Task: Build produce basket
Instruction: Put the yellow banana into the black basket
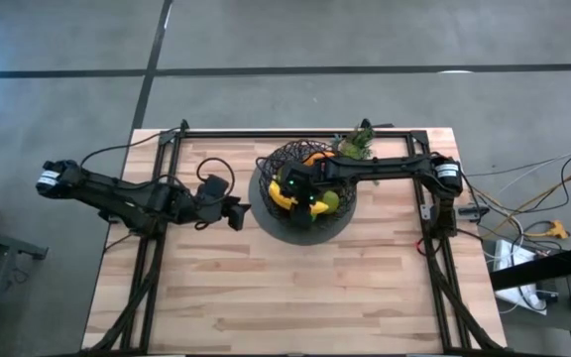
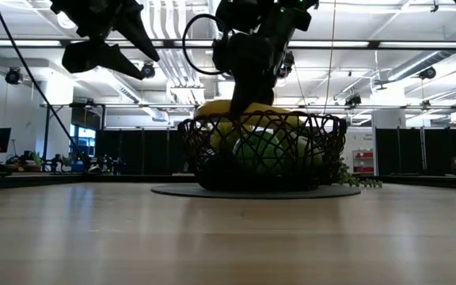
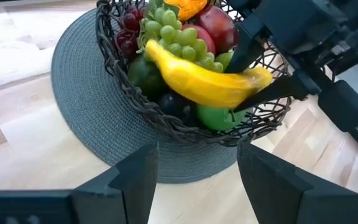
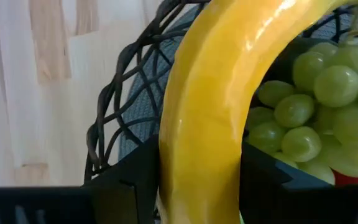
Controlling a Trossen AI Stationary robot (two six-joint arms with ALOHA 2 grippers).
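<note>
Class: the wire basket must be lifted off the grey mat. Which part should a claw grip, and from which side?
Grip the basket by its top rim, coming from above on the left claw's side. The rim there is bare; the right claw is at the banana opposite.

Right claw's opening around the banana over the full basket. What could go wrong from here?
1. The banana sits atop green grapes and apples, heaped to the basket rim; once released it may roll out onto the grey mat.
2. The right claw is opening around the banana inside the wire rim; pulling away could snag the basket.
3. The left claw waits open close by, so the arms might clash.
</note>
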